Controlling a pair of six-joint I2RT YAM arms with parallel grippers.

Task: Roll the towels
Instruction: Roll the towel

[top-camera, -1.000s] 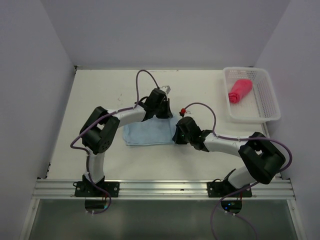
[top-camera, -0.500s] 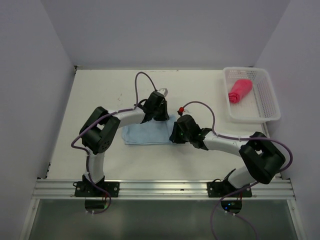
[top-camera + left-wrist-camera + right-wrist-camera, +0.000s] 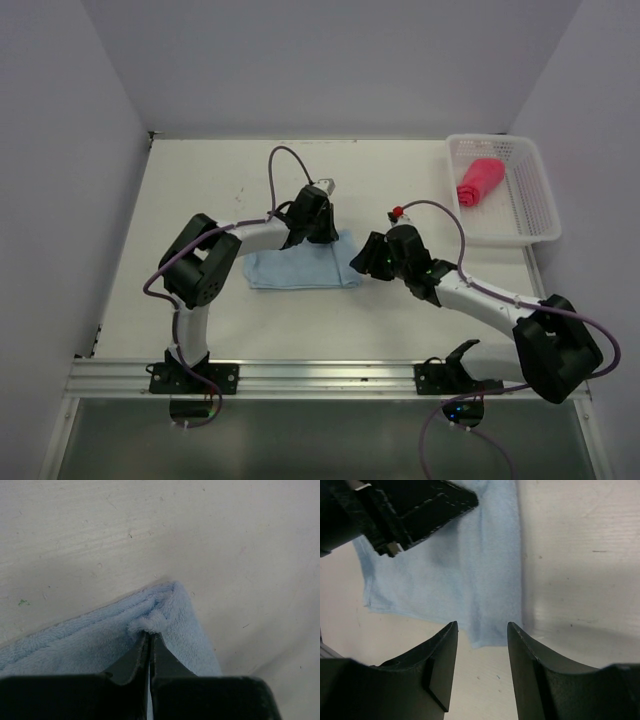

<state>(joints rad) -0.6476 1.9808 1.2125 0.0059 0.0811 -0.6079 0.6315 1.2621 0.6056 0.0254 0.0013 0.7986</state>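
The light blue towel (image 3: 298, 268) lies folded flat on the table between the two arms. My left gripper (image 3: 325, 234) is shut on its far right corner; in the left wrist view the fingertips (image 3: 150, 634) pinch a small bunch of blue towel (image 3: 75, 640). My right gripper (image 3: 360, 262) is open and empty just right of the towel. In the right wrist view its gap (image 3: 482, 627) frames the towel's near right corner (image 3: 492, 635). The red-pink towel (image 3: 479, 181) lies rolled inside the white basket (image 3: 522, 205).
The basket stands at the table's far right, against the right wall. The left gripper's body (image 3: 405, 510) shows over the towel in the right wrist view. Bare table lies left of and beyond the towel. A metal rail (image 3: 320, 378) runs along the near edge.
My right gripper has drawn back to the right off the blue towel's right edge, and its arm has swung right. The left gripper has stayed at the towel's far corner.
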